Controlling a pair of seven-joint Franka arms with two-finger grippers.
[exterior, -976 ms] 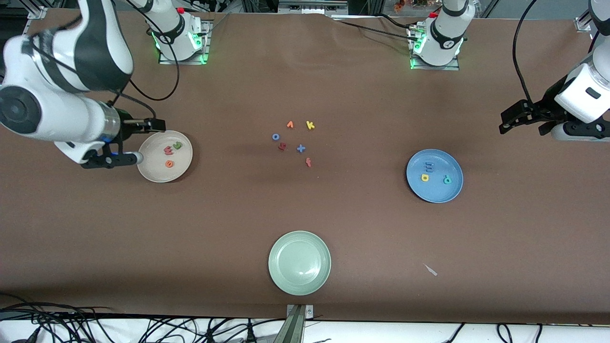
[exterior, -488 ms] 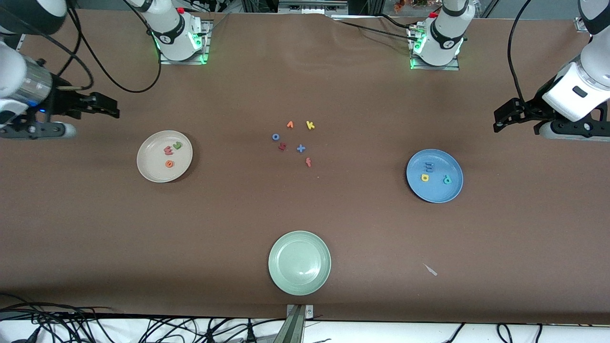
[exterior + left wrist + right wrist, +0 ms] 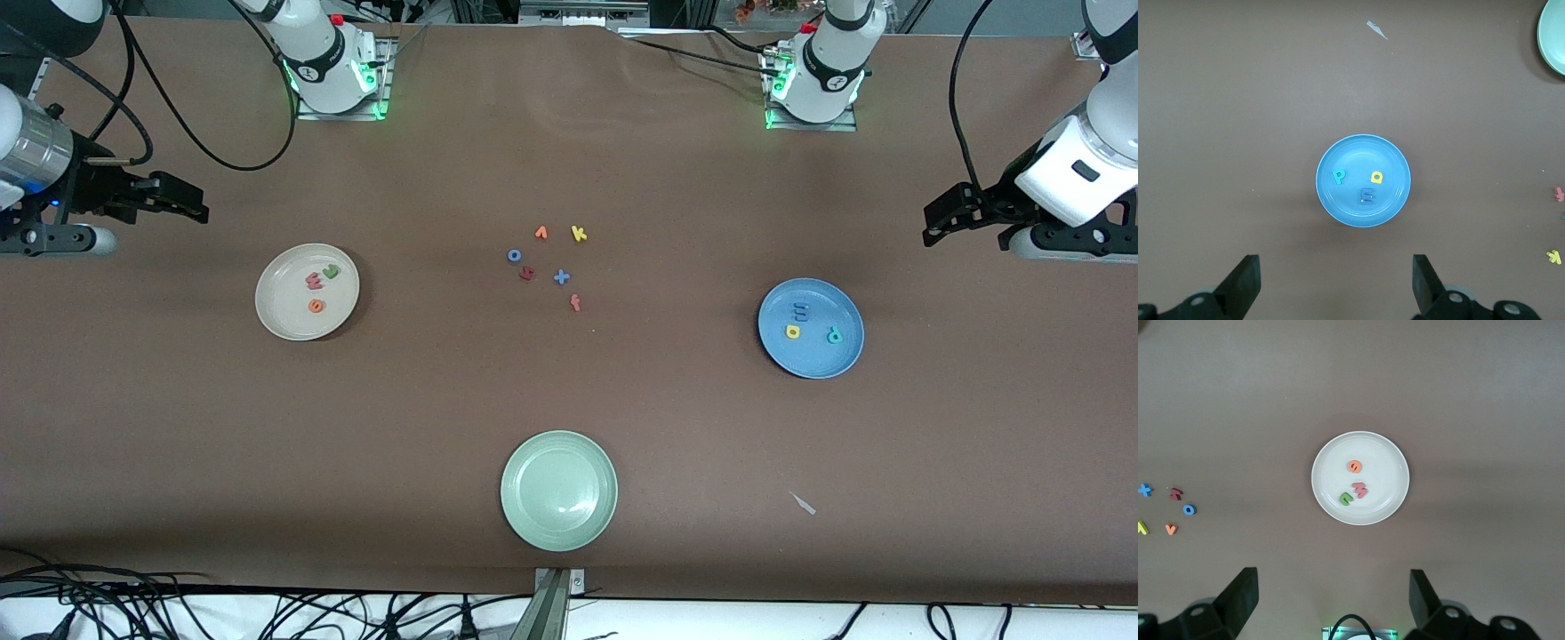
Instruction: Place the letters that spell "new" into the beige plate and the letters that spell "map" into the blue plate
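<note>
pale green plate (image 3: 1555, 35) is cut off by the left wrist view's edge.

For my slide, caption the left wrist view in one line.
Open left tool above the blue plate holding the m, a and p.

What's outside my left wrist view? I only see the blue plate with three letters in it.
Observer: The beige plate sits toward the right arm's end of the table, holding the green n, orange e and salmon-red w.
Operator: Where are the grippers?
Observer: The right gripper is open and empty, up over bare table by the beige plate; the left gripper is open and empty, up near the blue plate.
Operator: Any letters left out?
Observer: Six leftover letters lie on the table midway between the two plates; your blue m, yellow a and teal p are not among them.
</note>
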